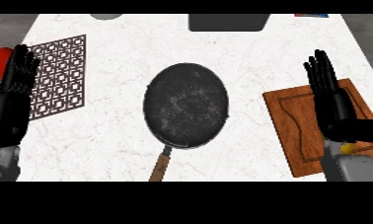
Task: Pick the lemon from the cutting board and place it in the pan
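Seemingly nothing is done yet: in the head view the pan [186, 104] lies empty mid-counter, the lemon [349, 148] peeks out yellow on the cutting board [295, 124] at right beneath the straight-fingered right hand [333, 100], the left hand [16, 90] rests open at far left, and no writing is readable.

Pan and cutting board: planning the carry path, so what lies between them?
In the head view, only bare white counter separates the pan from the cutting board.
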`<act>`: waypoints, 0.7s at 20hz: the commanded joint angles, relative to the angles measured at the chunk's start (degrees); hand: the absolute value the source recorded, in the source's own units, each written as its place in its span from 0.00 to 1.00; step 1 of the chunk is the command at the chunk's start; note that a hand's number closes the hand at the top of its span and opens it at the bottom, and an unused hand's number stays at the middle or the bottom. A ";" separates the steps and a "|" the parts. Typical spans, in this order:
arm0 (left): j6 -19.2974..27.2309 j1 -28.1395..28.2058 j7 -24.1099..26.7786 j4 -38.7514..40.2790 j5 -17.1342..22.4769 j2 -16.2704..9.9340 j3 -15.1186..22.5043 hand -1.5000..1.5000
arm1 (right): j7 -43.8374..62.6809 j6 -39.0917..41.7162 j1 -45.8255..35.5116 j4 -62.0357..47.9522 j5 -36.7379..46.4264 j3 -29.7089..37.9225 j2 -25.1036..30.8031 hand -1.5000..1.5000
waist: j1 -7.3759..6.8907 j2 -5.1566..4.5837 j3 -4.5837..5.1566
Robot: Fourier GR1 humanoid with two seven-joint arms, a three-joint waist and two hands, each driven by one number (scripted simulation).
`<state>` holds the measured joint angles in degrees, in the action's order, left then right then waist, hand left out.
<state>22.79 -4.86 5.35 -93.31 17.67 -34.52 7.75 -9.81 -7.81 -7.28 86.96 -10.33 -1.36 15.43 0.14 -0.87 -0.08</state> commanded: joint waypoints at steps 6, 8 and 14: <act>-0.95 4.79 -11.19 12.37 -2.14 -4.17 1.24 0.50 | -1.08 30.40 -3.06 5.01 -15.39 -2.32 9.65 0.00 | 0.45 0.28 -0.10; -0.83 5.31 -10.36 10.31 -1.04 -2.86 1.30 0.50 | -3.65 13.83 -2.43 2.96 6.62 4.71 20.86 1.00 | 3.75 0.11 1.89; -3.60 3.47 -15.63 14.07 -0.53 -2.88 2.18 0.50 | -17.88 24.33 7.30 -11.14 -17.80 19.93 10.91 0.00 | 1.16 0.64 -0.13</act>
<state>20.52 -0.64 -7.53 -80.74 17.15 -37.19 9.43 -18.82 8.84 -4.40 82.27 -22.31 12.26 25.47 2.33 -0.39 -0.08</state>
